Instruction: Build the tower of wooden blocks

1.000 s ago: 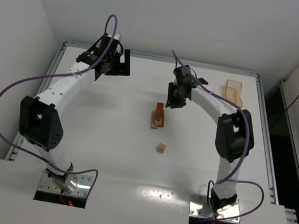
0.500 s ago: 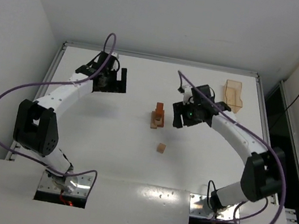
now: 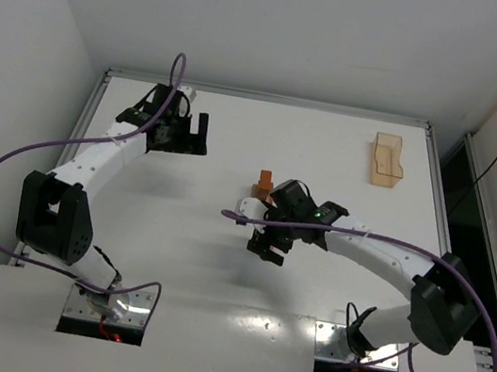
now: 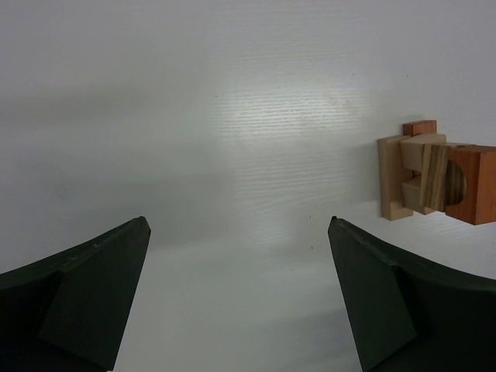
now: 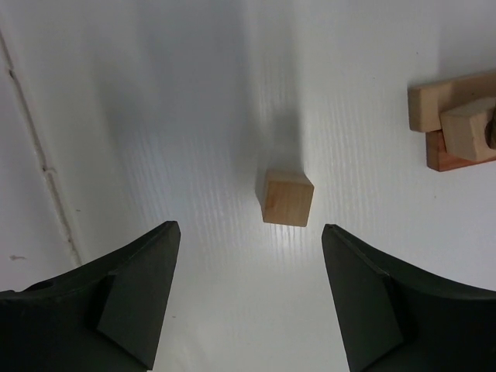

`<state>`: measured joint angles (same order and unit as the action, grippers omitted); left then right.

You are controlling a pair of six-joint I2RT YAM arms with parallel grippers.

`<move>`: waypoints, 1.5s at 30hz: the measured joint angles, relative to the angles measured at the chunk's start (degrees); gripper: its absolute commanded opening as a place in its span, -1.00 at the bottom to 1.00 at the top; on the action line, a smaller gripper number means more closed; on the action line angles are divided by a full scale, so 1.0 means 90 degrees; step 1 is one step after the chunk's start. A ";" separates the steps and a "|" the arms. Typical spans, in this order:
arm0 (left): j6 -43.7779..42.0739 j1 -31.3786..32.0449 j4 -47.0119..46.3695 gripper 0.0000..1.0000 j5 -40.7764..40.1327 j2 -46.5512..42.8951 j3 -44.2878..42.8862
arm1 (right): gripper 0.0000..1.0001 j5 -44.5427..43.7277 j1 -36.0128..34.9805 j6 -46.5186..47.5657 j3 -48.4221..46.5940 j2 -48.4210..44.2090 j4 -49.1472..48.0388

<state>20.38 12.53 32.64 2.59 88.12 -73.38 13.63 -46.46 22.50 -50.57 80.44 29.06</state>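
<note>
Lying alone on the white table (image 3: 179, 203), a tan cube (image 5: 287, 198) sits flat with its shadow behind it. It is just ahead of the right gripper (image 5: 250, 225), in line with the gap between the fingers and a little nearer the right one, touching neither. That gripper is spread wide and holds nothing. In the top view it hangs over the cube and hides it.

Beyond the cube, and apart from it, stands the tower (image 5: 457, 124), a small pile of tan and reddish-brown pieces near the middle of the table. A tan bar lies along one side and a reddish-brown block with a round cut-out sits at the other. How many pieces it has is hard to tell.

Farther left, the left gripper (image 4: 239, 221) hovers over bare table, also wide apart and empty, well away from the tower, which shows at the right edge of its wrist view.

A translucent tan tray (image 3: 388, 162) rests at the far right.
</note>
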 measured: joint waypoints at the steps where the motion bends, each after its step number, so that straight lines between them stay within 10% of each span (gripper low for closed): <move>1: -0.0010 -0.0007 0.0002 0.98 0.0022 0.0000 0.0000 | 0.42 0.0017 0.0007 0.0129 -0.0029 0.0119 -0.0010; 31: -0.0095 -0.0197 0.0129 0.98 0.0221 0.0461 -0.0211 | 0.20 -0.0180 0.0498 0.0590 -0.1027 0.2251 0.0163; 37: -0.0097 -0.0197 0.0129 0.98 0.0236 0.0573 -0.0328 | -0.05 -0.0381 0.0481 0.0517 -0.0891 0.2249 0.0066; 42: -0.0095 -0.0197 0.0131 0.98 0.0236 0.0646 -0.0330 | -0.99 -0.0573 0.0481 0.0515 -0.0697 0.2234 -0.0015; 45: -0.0092 -0.0197 0.0126 0.98 0.0236 0.0646 -0.0333 | -1.00 -0.0675 0.0481 0.0469 -0.0631 0.2135 -0.0051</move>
<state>19.55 10.76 33.78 4.71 93.93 -76.38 7.55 -42.13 26.72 -56.25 99.66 28.60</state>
